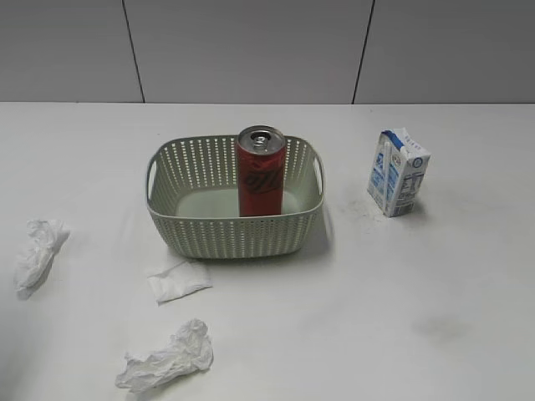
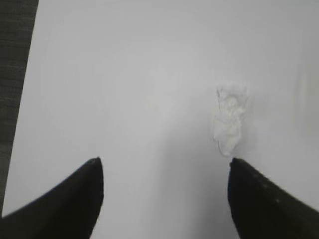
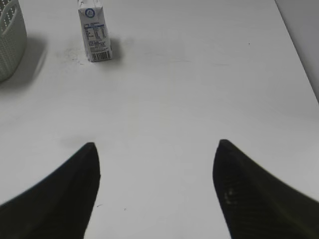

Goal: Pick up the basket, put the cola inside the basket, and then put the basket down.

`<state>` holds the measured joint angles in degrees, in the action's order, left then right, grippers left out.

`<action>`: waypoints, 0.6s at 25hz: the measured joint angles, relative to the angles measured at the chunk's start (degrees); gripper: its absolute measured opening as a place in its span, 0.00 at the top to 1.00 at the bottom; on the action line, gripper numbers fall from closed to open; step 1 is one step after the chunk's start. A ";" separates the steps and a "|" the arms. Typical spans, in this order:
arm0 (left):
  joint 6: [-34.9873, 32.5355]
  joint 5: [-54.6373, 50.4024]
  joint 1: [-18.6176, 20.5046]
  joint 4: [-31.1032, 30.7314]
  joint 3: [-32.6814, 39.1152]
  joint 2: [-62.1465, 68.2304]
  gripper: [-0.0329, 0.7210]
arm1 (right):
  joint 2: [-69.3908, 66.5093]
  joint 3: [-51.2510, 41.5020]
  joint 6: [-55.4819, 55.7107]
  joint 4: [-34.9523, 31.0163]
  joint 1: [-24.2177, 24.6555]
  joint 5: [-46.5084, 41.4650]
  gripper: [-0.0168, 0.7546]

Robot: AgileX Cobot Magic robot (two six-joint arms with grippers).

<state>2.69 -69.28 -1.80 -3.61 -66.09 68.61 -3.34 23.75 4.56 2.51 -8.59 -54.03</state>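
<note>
The pale sage-green basket (image 1: 236, 230) rests on the white table in the middle of the exterior view. The red cola can (image 1: 261, 171) stands upright inside it, towards its right. The basket's corner also shows at the top left of the right wrist view (image 3: 10, 40). Neither arm shows in the exterior view. My left gripper (image 2: 164, 162) is open and empty above bare table. My right gripper (image 3: 155, 145) is open and empty, well away from the basket.
A white-and-blue carton (image 1: 398, 173) stands right of the basket; it also shows in the right wrist view (image 3: 93, 31). Crumpled white tissues lie at the left (image 1: 38, 253), front left (image 1: 167, 357) and by the basket (image 1: 178, 280); one shows in the left wrist view (image 2: 229, 121).
</note>
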 joint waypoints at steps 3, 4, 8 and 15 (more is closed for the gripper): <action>0.00 1.87 0.00 0.00 9.32 -7.33 0.17 | 0.00 0.00 0.02 0.00 0.00 0.00 0.34; 0.00 2.58 0.00 0.06 11.78 -9.47 0.17 | 0.00 0.00 0.02 0.02 0.00 0.00 0.35; 0.00 5.24 0.00 0.67 21.97 -19.06 0.17 | 0.00 0.00 0.06 0.02 0.00 0.00 0.39; 0.00 7.34 0.00 1.38 33.87 -34.34 0.18 | 0.00 0.00 0.06 0.02 0.00 0.00 0.41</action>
<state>2.69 -61.94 -1.80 -2.23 -32.22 34.27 -3.34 23.75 4.63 2.53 -8.59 -54.03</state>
